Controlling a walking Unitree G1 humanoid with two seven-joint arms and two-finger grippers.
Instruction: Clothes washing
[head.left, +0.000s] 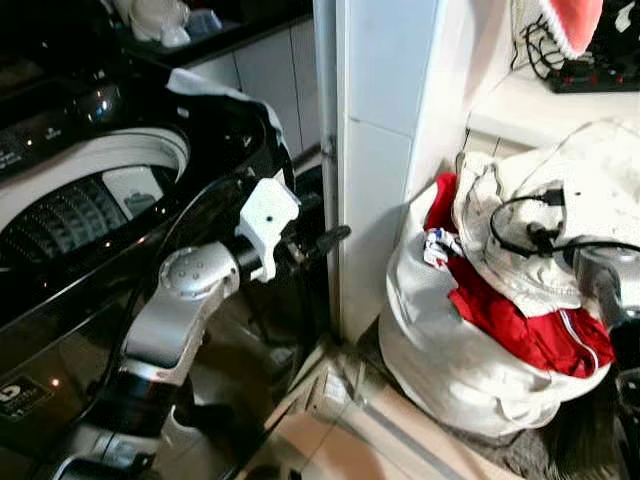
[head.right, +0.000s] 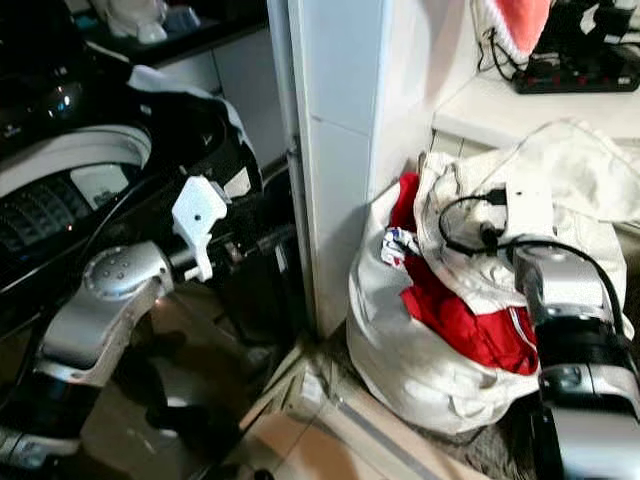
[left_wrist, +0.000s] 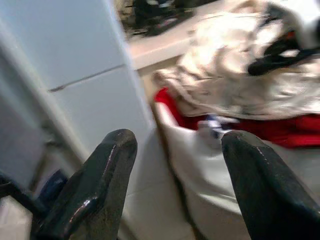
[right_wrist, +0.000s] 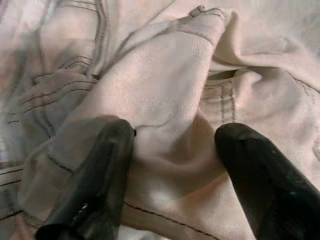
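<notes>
A white laundry bag (head.left: 440, 370) sits on the floor to the right of a white tiled pillar. A cream garment (head.left: 560, 190) lies heaped on top of it, over a red garment (head.left: 520, 325). My right arm (head.right: 550, 285) reaches down onto that pile. In the right wrist view my right gripper (right_wrist: 175, 132) is open, its fingers (right_wrist: 100, 170) pressed on the cream cloth with a raised fold between them. My left gripper (head.left: 335, 237) is open and empty, held out beside the pillar and pointing toward the bag (left_wrist: 200, 190). The black top-loading washing machine (head.left: 90, 200) stands at the left, its lid up.
The white pillar (head.left: 385, 150) stands between the machine and the bag. A shelf behind the bag carries a black power strip (head.left: 590, 75) with cables. Some white cloth (head.left: 215, 90) hangs at the machine's back edge. Tiled floor (head.left: 330, 440) shows below.
</notes>
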